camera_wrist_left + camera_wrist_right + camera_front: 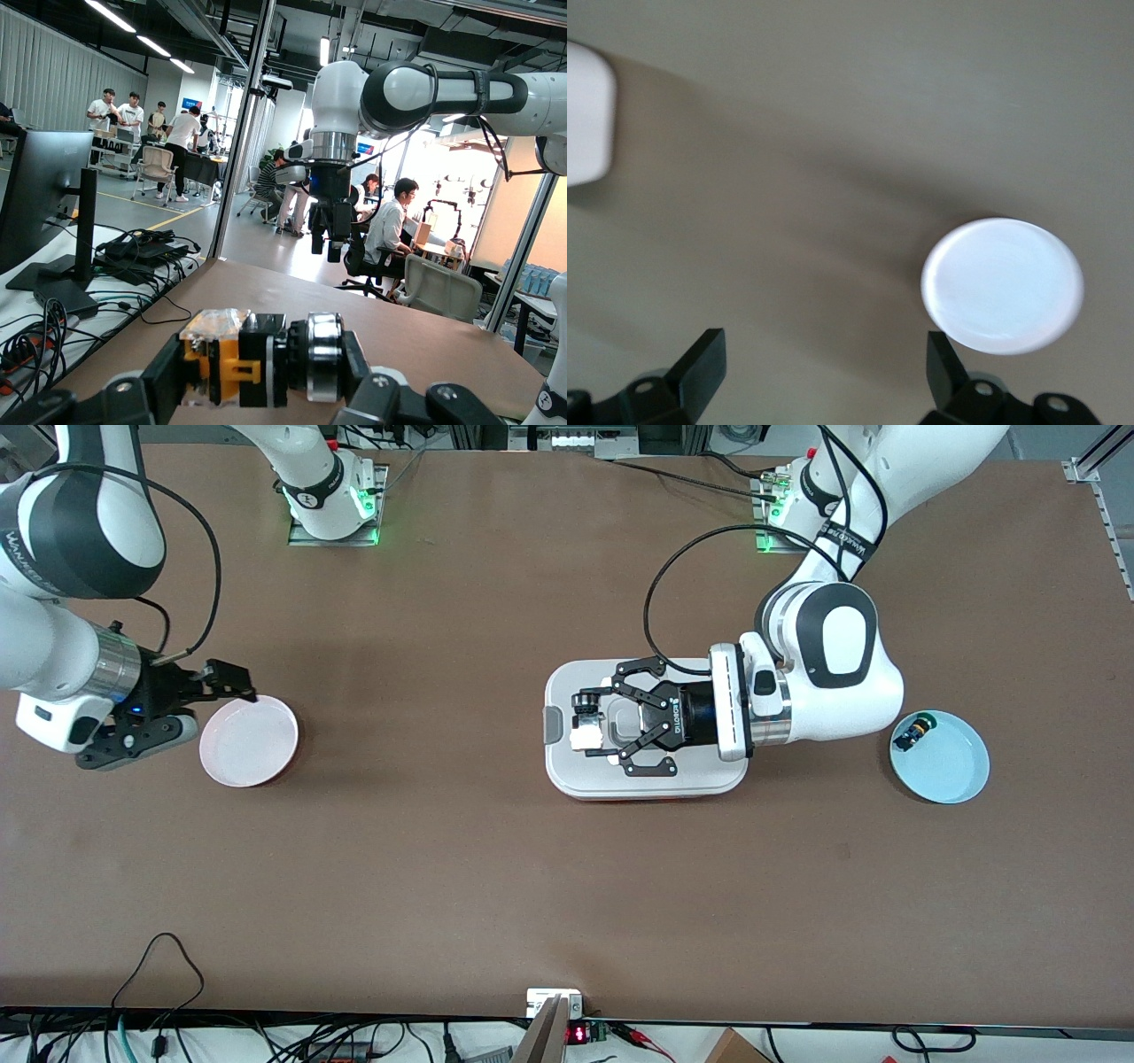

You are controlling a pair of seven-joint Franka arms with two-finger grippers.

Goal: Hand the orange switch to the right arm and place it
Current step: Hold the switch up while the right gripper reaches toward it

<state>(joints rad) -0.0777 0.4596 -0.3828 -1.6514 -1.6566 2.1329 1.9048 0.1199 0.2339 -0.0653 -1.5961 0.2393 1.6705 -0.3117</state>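
My left gripper (592,724), the wide black linkage claw, is shut on the orange switch (585,707) and holds it sideways over the white tray (567,779). In the left wrist view the switch (257,359) shows an orange body, a black middle and a silver ring, clamped between the two black fingers. My right gripper (229,678), slim and black, is open and empty in the air beside the pink plate (249,740). In the right wrist view its fingers (700,363) stand wide apart above bare table, with the plate (1003,285) to one side.
A light blue plate (952,766) near the left arm's end holds a small black switch with a green cap (912,733). The tray's corner (585,115) shows in the right wrist view. The right arm (332,177) shows far off in the left wrist view.
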